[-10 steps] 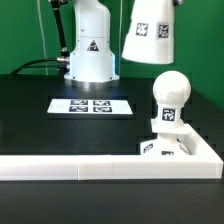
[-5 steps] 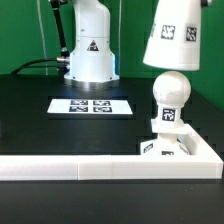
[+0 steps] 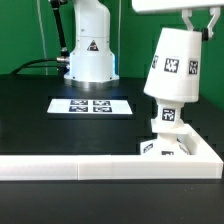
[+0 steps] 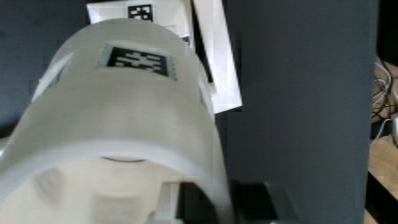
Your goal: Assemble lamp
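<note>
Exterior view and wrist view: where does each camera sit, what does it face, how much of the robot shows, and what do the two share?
Exterior view: off the arm, low at the table's white front rail, facing the robot pedestal; shows the marker board, base, and the shade over the bulb; the gripper shows at the upper corner.
Wrist view: on the wrist, looking along the shade toward the dark table; only a dark gripper part at the picture's edge.
Shared: the shade and the base.

shade (image 3: 174, 65): white truncated cone, tagged, upright, covering the bulb
base (image 3: 172, 147): flat, tagged, directly under shade
</note>
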`<state>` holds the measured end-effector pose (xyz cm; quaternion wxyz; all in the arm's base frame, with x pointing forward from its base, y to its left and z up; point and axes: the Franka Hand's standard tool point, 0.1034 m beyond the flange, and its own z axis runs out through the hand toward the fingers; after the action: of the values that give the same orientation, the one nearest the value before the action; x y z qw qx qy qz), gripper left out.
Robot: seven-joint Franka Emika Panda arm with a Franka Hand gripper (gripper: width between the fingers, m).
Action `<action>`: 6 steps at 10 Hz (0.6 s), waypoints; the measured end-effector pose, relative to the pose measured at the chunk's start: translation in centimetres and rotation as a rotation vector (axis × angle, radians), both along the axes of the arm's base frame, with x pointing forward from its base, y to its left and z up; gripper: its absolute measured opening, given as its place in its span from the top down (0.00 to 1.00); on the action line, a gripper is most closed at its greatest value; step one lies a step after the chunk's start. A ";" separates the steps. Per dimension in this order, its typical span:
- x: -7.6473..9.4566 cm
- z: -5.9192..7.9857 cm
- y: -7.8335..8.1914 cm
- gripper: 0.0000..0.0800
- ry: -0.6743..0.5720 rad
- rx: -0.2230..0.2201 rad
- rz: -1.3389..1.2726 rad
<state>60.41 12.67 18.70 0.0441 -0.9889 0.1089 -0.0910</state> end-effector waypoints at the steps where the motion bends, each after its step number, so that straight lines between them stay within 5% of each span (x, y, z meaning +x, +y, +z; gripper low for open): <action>1: -0.5 -0.8 0.0 0.94 0.007 -0.003 0.001; 6: -1.0 -3.1 0.1 0.94 -0.006 -0.015 0.009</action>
<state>59.41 12.75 15.60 0.0373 -0.9894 0.1039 -0.0944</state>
